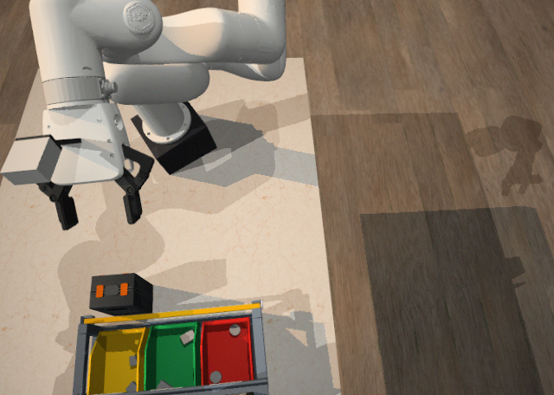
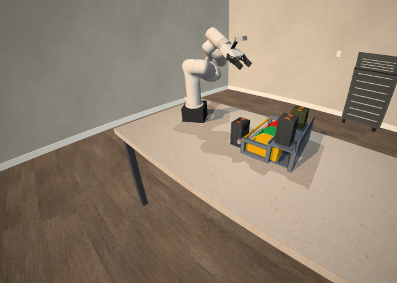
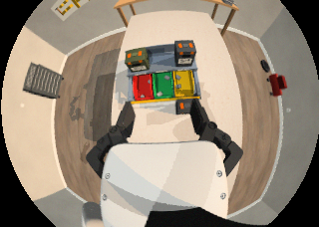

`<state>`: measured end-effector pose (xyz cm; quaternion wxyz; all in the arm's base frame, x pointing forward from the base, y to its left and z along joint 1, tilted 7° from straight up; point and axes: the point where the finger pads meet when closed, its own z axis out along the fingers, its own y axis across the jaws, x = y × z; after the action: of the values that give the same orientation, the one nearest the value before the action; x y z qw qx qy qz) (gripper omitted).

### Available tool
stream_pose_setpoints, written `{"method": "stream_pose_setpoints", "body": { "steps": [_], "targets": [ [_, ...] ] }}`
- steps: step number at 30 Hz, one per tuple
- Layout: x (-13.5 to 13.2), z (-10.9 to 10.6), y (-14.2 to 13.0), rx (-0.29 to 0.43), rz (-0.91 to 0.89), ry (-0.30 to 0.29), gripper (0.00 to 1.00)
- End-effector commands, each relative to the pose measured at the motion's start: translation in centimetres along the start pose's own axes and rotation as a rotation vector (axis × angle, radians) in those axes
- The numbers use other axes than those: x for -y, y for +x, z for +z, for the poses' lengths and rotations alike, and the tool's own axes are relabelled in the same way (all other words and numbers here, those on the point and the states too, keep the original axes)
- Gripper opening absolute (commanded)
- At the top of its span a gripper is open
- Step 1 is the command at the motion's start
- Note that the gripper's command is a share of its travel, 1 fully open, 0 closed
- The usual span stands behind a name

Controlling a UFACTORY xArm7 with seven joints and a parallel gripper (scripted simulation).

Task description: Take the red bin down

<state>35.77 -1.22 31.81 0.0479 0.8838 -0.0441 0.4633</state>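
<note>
The red bin (image 1: 226,352) (image 2: 273,124) (image 3: 143,86) sits on the grey shelf (image 1: 259,344) (image 2: 267,153) (image 3: 160,63) with grey parts in it. It is at the right end of the row in the top view, at the left end in the wrist view. The green bin (image 1: 172,359) (image 2: 268,131) (image 3: 162,87) is beside it, then the yellow bin (image 1: 112,350) (image 2: 263,138) (image 3: 185,88); both hold grey parts. A yellow rail (image 1: 178,313) runs along the front. My gripper (image 1: 100,216) (image 2: 245,64) (image 3: 161,107) is open and empty, high above the table, short of the shelf.
A black case (image 1: 112,292) (image 2: 239,131) (image 3: 183,107) stands on the table in front of the shelf's yellow-bin end. Another black case (image 2: 286,129) (image 3: 184,53) and a green case (image 2: 300,116) (image 3: 137,60) stand on the shelf's upper deck, behind the bins.
</note>
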Motion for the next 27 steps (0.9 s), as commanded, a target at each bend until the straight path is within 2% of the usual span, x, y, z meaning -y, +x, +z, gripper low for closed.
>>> {"method": "stream_pose_setpoints", "body": {
  "steps": [1,2,14,15,19,27],
  "targets": [
    [1.4,-1.1,-0.9,-0.114,-0.007,-0.011,1.00],
    [1.7,-1.4,-1.2,-0.143,-0.009,-0.014,1.00],
    [1.7,-1.4,-1.2,-0.143,-0.009,-0.014,1.00],
    [0.4,-0.3,-0.2,-0.030,-0.002,-0.002,1.00],
    [1.8,-1.4,-1.2,-0.143,-0.009,-0.014,1.00],
    [1.8,-1.4,-1.2,-0.143,-0.009,-0.014,1.00]
  ]
}}
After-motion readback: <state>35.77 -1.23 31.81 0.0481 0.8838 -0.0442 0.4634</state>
